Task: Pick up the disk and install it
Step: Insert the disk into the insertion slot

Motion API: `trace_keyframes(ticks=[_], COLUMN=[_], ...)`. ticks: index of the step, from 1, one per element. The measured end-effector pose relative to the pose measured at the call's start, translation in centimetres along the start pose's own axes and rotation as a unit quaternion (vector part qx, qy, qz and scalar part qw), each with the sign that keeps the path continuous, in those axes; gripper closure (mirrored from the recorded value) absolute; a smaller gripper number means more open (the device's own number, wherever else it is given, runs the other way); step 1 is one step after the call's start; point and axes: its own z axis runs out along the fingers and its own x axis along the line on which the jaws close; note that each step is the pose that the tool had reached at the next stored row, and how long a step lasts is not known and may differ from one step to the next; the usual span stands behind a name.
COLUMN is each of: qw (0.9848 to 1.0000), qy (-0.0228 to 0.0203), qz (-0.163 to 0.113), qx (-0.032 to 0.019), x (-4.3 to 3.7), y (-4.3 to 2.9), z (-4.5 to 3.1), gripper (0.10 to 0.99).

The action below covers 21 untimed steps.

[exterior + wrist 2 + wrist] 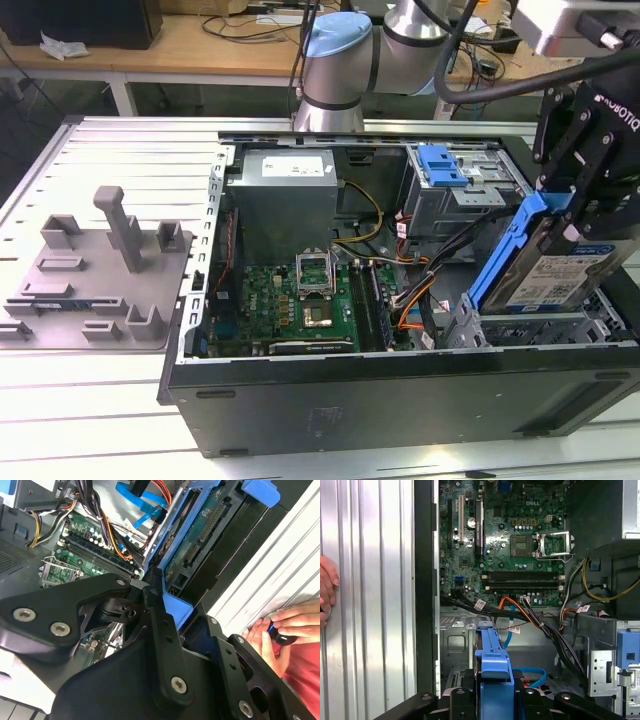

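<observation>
Since the disk (560,275) is a rigid metal drive, likely heavyish and shock-sensitive, its blue carrier frame (505,255) looks like the safe hold. The gripper (575,225) is opening around the disk's upper edge, which hangs tilted just above the drive bay (530,325) at the exterior view's right of the open computer case (400,395).

Open black computer case (400,400) across centre and right of the exterior view, resting on a ribbed metal table (100,420). Holds a green motherboard (270,300) at lower centre, a grey power supply (285,200) just above, a blue latch (442,165) at upper right. Grey moulded fixture (90,270) at left, beside the case.
</observation>
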Motion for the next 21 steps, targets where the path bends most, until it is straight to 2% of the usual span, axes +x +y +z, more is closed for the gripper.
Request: trace_keyframes(ticks=[14,20,21], qw=[1.0,1.0,1.0], qy=[0.0,0.0001,0.0], qz=[-0.001,-0.002,-0.003], qx=[0.0,-0.0001,-0.0001], x=[0.04,0.06,0.06], y=[0.02,0.03,0.03], z=[1.51,1.83,1.84], gripper=[0.722,0.714,0.592])
